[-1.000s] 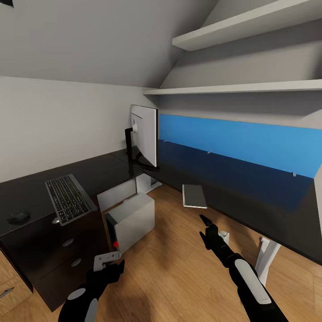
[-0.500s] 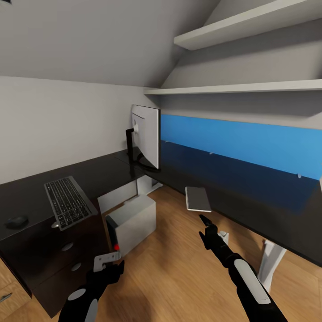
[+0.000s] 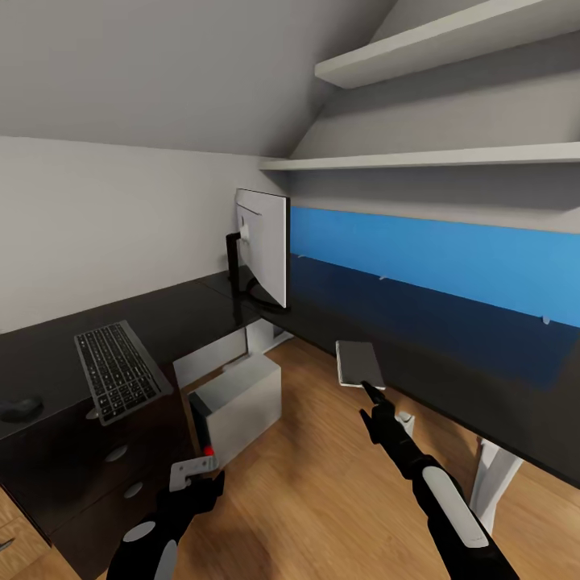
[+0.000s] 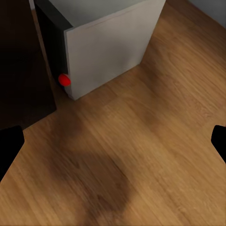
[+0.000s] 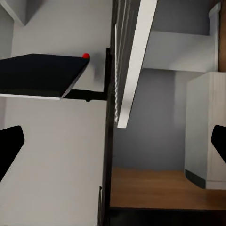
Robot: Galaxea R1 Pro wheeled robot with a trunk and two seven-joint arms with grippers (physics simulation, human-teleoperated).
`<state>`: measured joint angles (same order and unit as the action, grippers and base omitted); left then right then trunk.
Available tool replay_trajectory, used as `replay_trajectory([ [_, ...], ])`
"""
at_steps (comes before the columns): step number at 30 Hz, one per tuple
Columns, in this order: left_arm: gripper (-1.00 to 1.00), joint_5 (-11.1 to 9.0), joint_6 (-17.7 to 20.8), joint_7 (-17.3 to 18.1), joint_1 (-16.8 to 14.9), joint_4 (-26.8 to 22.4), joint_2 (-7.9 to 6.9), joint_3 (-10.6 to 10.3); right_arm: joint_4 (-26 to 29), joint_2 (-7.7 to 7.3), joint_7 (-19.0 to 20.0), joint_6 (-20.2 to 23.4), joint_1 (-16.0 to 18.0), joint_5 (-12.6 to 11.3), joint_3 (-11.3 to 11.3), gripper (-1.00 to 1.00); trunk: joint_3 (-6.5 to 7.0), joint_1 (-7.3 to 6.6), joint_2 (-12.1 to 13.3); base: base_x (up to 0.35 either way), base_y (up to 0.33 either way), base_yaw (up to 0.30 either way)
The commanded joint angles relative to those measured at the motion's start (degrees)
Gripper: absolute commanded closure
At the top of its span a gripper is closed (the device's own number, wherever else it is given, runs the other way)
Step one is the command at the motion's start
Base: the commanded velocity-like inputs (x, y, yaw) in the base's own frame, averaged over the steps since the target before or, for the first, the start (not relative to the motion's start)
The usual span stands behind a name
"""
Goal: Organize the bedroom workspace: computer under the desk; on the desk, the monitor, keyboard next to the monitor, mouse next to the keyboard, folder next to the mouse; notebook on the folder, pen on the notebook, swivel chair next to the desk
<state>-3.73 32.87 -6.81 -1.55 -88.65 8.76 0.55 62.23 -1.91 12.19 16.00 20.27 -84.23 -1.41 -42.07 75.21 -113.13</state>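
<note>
The black-topped desk (image 3: 451, 362) runs in an L around the corner. On it stand the monitor (image 3: 270, 246), the keyboard (image 3: 117, 370) overhanging the edge, the mouse (image 3: 20, 407) at far left, and the dark grey notebook (image 3: 360, 364) at the near edge. The grey computer (image 3: 242, 403) sits on the floor under the desk; its red button shows in the left wrist view (image 4: 64, 79). My right gripper (image 3: 370, 392) is open, its tip at the notebook's near edge. Low over the floor, my left gripper (image 3: 193, 475) is open and empty. The folder, pen and swivel chair are out of view.
Dark drawers with round knobs (image 3: 115, 453) fill the desk's left end. A white desk leg (image 3: 491, 475) stands beside my right arm. Two white shelves (image 3: 435, 157) and a sloped ceiling hang above the blue back panel (image 3: 451, 258). Wood floor (image 3: 322, 499) lies between my arms.
The whole view has shifted, so the camera has moved closer to the desk. My right gripper's tip has come up to the notebook's near edge. The left gripper has hardly moved.
</note>
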Motion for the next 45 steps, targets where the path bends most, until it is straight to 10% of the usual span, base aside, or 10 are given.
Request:
replay_trajectory([
  [1, -1.0, -0.4, 0.3, -0.3, 0.0, -0.1, 0.03, 0.0, 0.0, -0.06, 0.3, 0.1, 0.0, -0.5, -0.1, -1.0, -0.06, -0.01, 0.0, 0.005, 0.0, 0.0],
  [45, -1.0, -0.5, 0.3, -0.3, 0.0, 0.0, 0.03, 0.0, -0.4, -0.2, 0.4, -1.1, 0.0, -0.4, 6.1, -1.0, -0.06, -0.01, 0.0, 0.024, 0.0, 0.0],
])
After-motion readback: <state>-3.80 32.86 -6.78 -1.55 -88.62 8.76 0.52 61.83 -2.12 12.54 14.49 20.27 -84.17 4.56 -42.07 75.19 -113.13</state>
